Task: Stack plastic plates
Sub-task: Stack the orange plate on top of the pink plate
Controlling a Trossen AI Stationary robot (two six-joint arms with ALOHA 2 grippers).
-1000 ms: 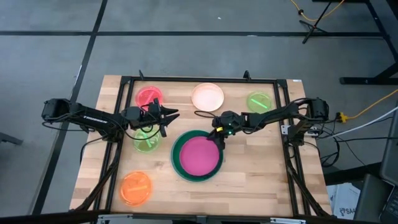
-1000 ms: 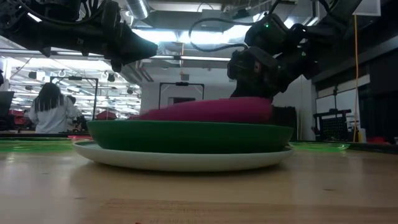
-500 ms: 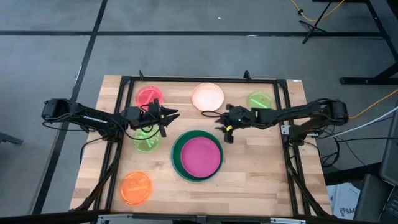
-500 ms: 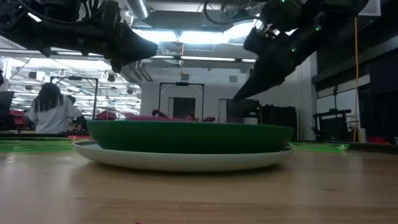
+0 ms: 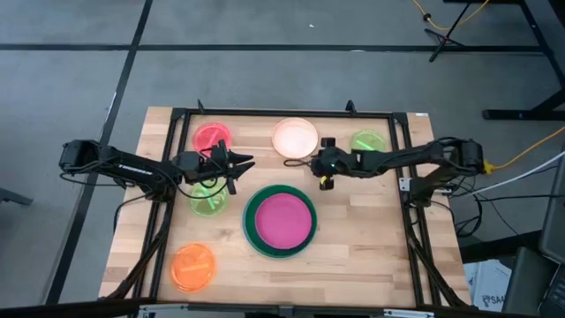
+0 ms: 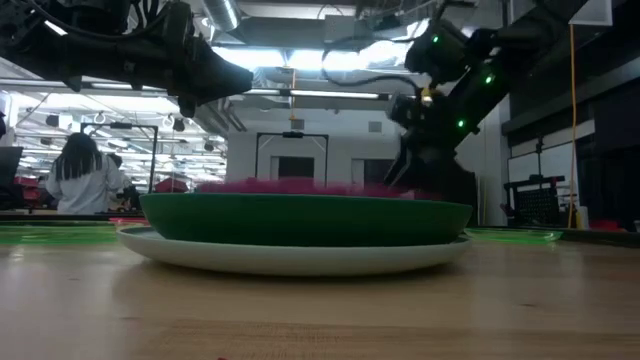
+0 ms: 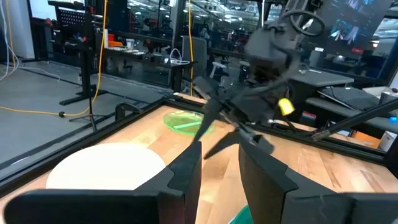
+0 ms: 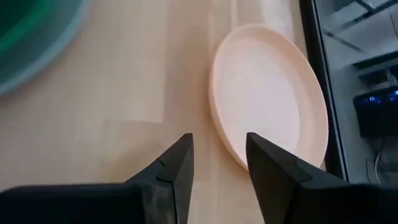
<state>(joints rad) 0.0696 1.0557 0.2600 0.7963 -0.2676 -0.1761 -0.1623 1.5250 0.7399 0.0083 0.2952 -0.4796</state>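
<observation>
A stack sits mid-table: the magenta plate (image 5: 284, 221) lies flat in the dark green plate (image 5: 252, 231), which rests on the light blue plate (image 6: 290, 256). The peach plate (image 5: 294, 137) lies toward the far edge. My right gripper (image 5: 316, 165) is open and empty, hovering beside the peach plate (image 8: 267, 93) with its fingers pointing toward the table's left. My left gripper (image 5: 245, 162) is open and empty, held above a lime green plate (image 5: 208, 200). The red plate (image 5: 212, 137), the orange plate (image 5: 192, 265) and the second lime green plate (image 5: 368, 142) lie singly on the table.
A black frame (image 5: 282, 114) borders the wooden table top. Bare wood lies to the right of the stack (image 5: 371, 221) and along the near edge. A person (image 6: 85, 175) stands in the room beyond the table. My right arm (image 7: 255, 99) crosses the left wrist view.
My right gripper has let go of the magenta plate's far right rim, risen, and moved toward the far edge to beside the peach plate, turning as it went. The magenta plate, tilted a second ago, has dropped flat into the dark green plate.
</observation>
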